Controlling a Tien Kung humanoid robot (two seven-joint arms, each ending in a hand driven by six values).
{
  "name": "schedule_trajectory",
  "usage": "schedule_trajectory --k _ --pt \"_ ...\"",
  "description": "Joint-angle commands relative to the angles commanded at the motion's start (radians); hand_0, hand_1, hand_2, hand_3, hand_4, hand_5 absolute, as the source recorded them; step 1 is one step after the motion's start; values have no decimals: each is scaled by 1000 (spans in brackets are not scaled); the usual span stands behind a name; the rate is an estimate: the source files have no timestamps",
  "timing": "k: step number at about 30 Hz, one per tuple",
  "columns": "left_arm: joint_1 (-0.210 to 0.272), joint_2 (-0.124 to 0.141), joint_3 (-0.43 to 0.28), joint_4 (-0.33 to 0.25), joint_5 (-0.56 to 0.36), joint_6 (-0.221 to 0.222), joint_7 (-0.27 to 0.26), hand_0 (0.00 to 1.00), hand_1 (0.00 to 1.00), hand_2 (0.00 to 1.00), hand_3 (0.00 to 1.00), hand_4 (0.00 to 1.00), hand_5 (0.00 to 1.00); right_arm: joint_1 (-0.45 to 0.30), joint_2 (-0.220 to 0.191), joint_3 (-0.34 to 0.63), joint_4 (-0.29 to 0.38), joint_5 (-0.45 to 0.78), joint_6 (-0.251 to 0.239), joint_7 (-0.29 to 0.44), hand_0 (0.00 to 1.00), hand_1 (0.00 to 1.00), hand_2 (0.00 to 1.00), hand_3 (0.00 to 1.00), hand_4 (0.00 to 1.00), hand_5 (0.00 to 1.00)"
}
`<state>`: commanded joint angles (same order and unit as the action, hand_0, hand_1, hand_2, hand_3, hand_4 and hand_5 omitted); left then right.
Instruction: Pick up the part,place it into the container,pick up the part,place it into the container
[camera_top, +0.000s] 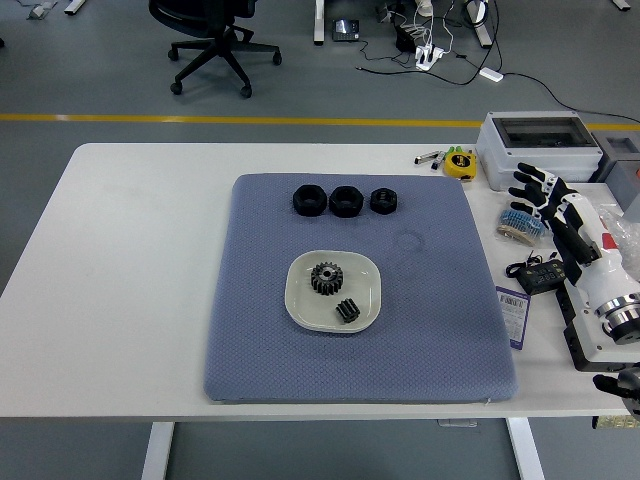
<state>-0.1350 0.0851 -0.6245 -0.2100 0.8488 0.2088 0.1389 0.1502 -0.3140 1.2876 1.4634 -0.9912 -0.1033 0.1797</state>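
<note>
A white dish (334, 291) sits in the middle of the blue-grey mat (354, 290). It holds a large black gear (326, 278) and a smaller black gear (347, 310). Three black round parts lie in a row at the mat's far edge: left (309, 200), middle (346, 200) and a smaller one on the right (383, 200). My right hand (547, 205) is off the mat at the table's right side, fingers spread, holding nothing. My left arm is out of view.
At the table's right stand a grey box with a clear lid (539, 147), a yellow tape measure (460, 162), a blue brush (520, 222), a small black device with cable (540, 273) and plastic bags. An office chair (211, 36) stands on the floor behind.
</note>
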Motion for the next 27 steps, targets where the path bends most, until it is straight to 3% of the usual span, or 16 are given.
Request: schedule_trajectory --k 3,4,8,27 --pt "-1 0 2 0 -1 -1 -2 670 675 669 563 632 601 -28 -13 11 10 85 19 7 940 879 915 978 998 998" --pt "-2 0 2 0 -2 -1 -2 669 676 671 564 632 601 -34 -16 15 10 88 25 7 993 902 927 968 998 998" --pt "-2 1 7 1 -8 -1 -4 669 676 671 564 632 601 -48 -21 27 9 77 40 5 993 902 927 968 998 998" --pt "-3 9 32 4 -54 4 -17 668 675 668 564 630 601 -45 -18 30 15 204 18 -14 998 921 934 952 998 998"
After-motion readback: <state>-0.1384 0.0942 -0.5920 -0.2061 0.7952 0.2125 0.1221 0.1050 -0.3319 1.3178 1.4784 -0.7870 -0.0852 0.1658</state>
